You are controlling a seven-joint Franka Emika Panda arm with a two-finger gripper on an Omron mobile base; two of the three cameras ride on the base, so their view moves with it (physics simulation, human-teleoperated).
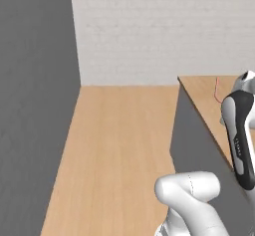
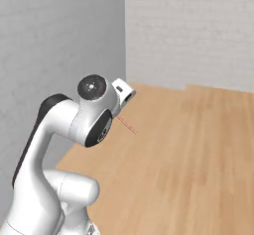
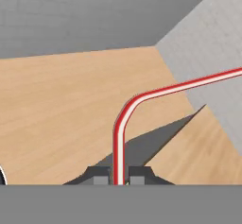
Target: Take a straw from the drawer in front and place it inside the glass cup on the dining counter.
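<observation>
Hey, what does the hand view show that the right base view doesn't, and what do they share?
Hand view alone: the claw shut on the straw, the two dark fingers pinching its long part, and the straw's bend, with the short end running off to the right edge. Right base view alone: the robot's white arm from outside, rising at lower left, with just a thin red bit of straw poking out past the wrist. Both share the straw, a light-wood surface under it, and a pale grey wall behind.
</observation>
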